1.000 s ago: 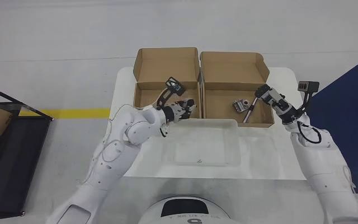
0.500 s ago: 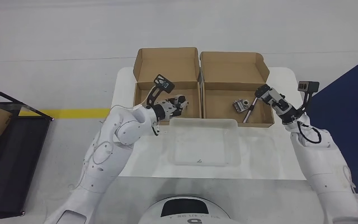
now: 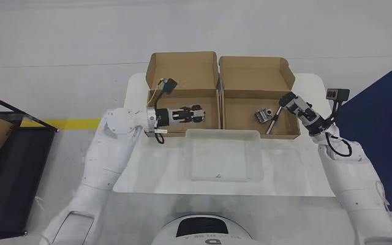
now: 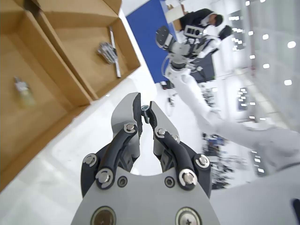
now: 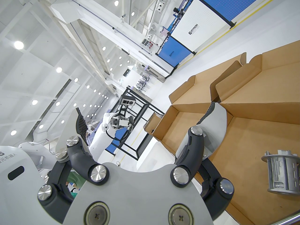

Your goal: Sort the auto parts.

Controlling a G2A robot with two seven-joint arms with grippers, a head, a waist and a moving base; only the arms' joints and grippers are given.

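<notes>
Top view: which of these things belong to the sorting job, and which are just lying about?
Job: left box, right box, white tray, small bolt in the left jaws, metal housing, rod, small part in the left box.
Lying about: black rack, yellow floor line, blue panel.

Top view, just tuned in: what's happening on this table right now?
The left gripper is shut on a small bolt, over the left box, where one small part lies. The right gripper is open and empty above the right box, which holds a metal housing and a rod.
</notes>
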